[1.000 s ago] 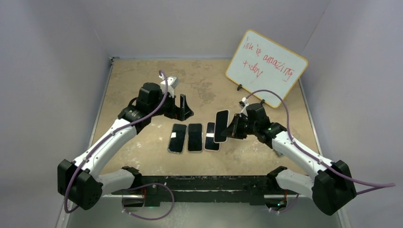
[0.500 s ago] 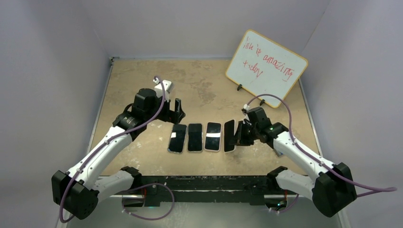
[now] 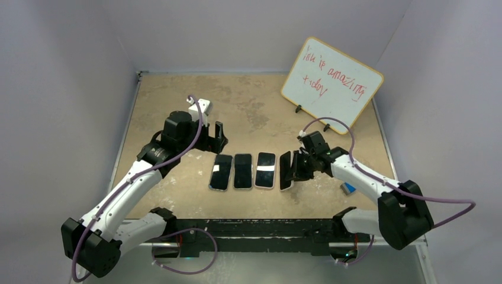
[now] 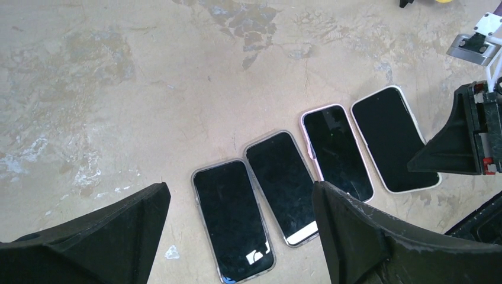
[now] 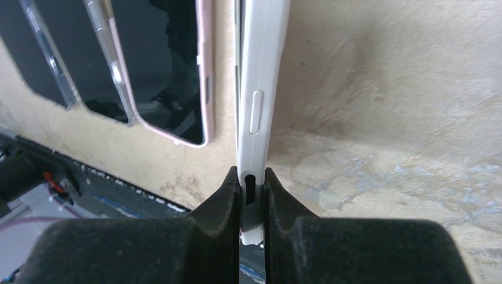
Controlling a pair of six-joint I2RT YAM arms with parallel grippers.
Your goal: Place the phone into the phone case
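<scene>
White phone case (image 5: 261, 71); mottled tan table (image 3: 171, 94).

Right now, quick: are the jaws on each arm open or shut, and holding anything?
Left gripper: jaws open, holding nothing.
Right gripper: jaws shut on the white-cased phone.

The table (image 4: 118, 89) looks like matt beige stone, rough and blotchy with grey stains. The phone (image 4: 234, 216) at the lower centre of the left wrist view has a glossy black glass screen, and the white case (image 5: 260, 89) is smooth plastic with soft sheen. The right gripper (image 5: 251, 183) has fingers (image 5: 207, 236) of matt black, grainy plastic.
</scene>
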